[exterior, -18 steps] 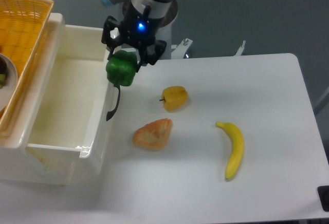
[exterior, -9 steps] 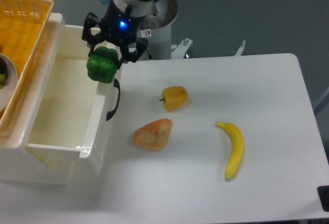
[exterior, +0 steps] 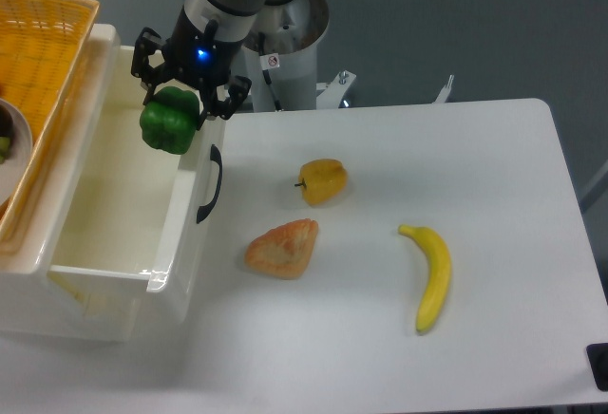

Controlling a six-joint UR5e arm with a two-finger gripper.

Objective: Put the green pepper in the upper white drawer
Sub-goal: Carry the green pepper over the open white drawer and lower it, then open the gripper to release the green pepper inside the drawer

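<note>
The pepper (exterior: 170, 125) is held clamped between the fingers of the gripper (exterior: 177, 110) above the open drawer (exterior: 104, 234), just inside its front wall near the black handle (exterior: 209, 182). Pickup and carry appear done; only lowering and release are judged left. On the table (exterior: 494, 167), a yellow pepper (exterior: 323, 180) lies at four o'clock from the gripper, a banana (exterior: 430, 274) beyond it.

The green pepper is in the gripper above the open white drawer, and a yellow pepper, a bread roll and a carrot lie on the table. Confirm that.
One thing is wrong: there is no carrot. The camera view shows a banana on the table, right of the bread roll and the yellow pepper. The rest holds: the gripper has the green pepper above the open white drawer.
</note>
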